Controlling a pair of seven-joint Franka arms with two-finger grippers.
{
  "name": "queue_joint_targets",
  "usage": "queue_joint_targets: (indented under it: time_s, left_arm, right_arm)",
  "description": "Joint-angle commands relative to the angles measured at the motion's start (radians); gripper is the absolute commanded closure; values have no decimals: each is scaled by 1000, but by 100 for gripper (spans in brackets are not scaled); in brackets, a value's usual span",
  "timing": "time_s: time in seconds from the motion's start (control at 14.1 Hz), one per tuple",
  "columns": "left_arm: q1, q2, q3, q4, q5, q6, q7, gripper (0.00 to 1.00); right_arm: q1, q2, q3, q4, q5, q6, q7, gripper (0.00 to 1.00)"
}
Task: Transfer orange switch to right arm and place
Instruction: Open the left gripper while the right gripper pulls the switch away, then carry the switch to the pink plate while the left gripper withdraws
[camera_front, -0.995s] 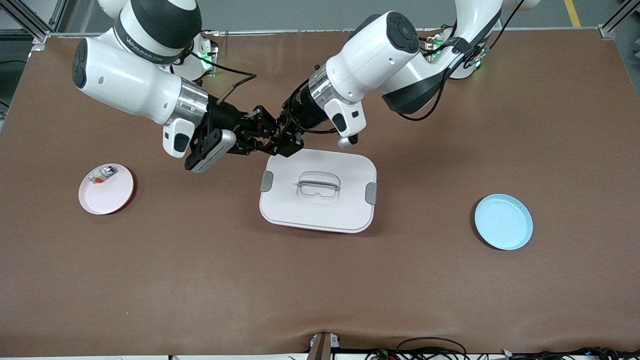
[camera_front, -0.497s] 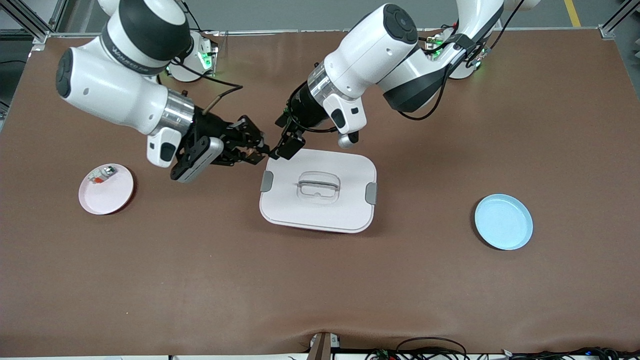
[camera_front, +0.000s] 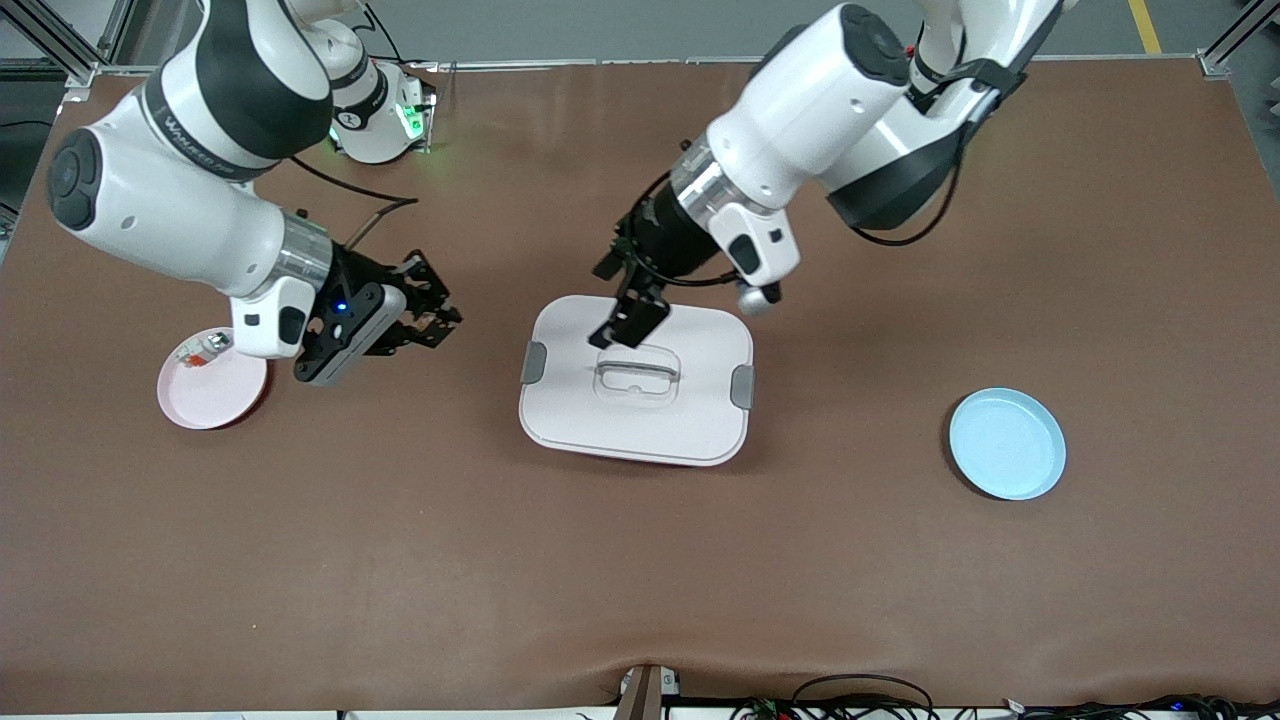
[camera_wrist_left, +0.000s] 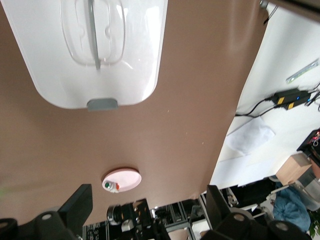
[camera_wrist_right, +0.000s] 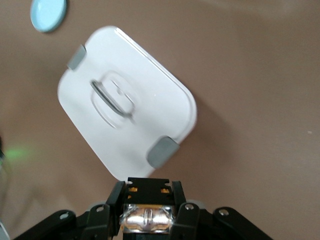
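The right gripper (camera_front: 440, 320) is clamping the tiny black orange-glowing switch (camera_wrist_right: 148, 218) above the brown counter (camera_front: 400, 520); the left gripper (camera_front: 628, 300), fingers apart, is hovering over the white lidded box (camera_front: 640, 420). Placing likely comes next.

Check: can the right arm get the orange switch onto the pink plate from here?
Probably yes. The right end effector holds the orange switch beside the pink plate, with bare table between; a small part sits at the plate's rim.

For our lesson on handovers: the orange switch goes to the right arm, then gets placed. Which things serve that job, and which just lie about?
Job: orange switch, held in the shut right gripper; open left gripper.

Lying about: white lidded box, pink plate with a small part, blue plate.
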Motion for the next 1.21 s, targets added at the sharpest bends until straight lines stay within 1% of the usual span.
queue_joint_targets:
  time_s: [0.0,0.07,0.21,0.36,0.57,0.78,0.85,0.99,1.14]
  left_arm:
    - [37,-75,-5,-48,17,-113,76,0]
    - [58,-100,-6,-77,17,-134,109,0]
    - [72,-144,-6,-134,15,-138,120,0]
    - [106,-192,-6,-203,15,-139,188,0]
    - [150,-285,-8,-333,11,-139,309,0]
    - [204,-347,-8,-410,4,-142,381,0]
    - [213,-358,-8,-427,4,-155,413,0]
    - [264,-394,-8,-462,4,-193,520,0]
    - [307,-430,-6,-484,4,-243,622,0]
  right_arm:
    - [-59,-1,11,0,-125,-46,-138,100]
    - [-73,-1,11,-4,-174,-53,-184,100]
    - [-104,-1,11,-25,-260,-51,-282,100]
    - [-139,-1,11,-59,-343,-42,-390,100]
    - [-191,-4,11,-95,-411,-27,-526,100]
    - [-200,-8,11,-154,-543,30,-562,100]
    - [-210,-11,11,-180,-557,60,-591,100]
    - [-271,-15,12,-239,-557,142,-675,100]
    - [-332,-16,12,-293,-557,194,-750,100]
